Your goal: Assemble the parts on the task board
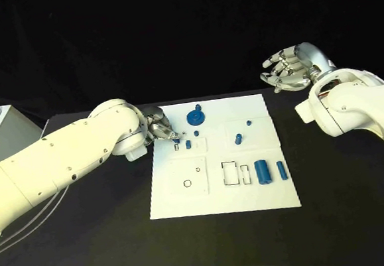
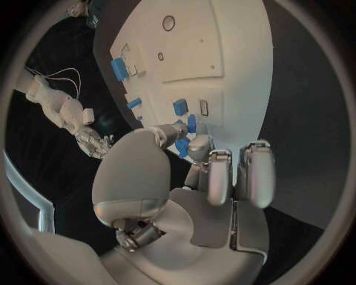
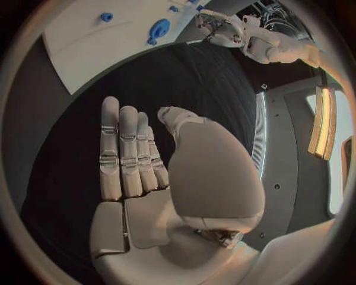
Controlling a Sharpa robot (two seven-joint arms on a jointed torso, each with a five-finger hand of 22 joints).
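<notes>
You are working the left hand at the task board's left edge, its fingers seemingly pinching a small blue part; the wrist view leaves the grip hard to confirm. Next you are likely needing to seat it in a slot near that edge, keeping it upright. The right hand is hovering off the board's far right corner, flat and holding nothing. The board is lying white and flat on the table.
</notes>
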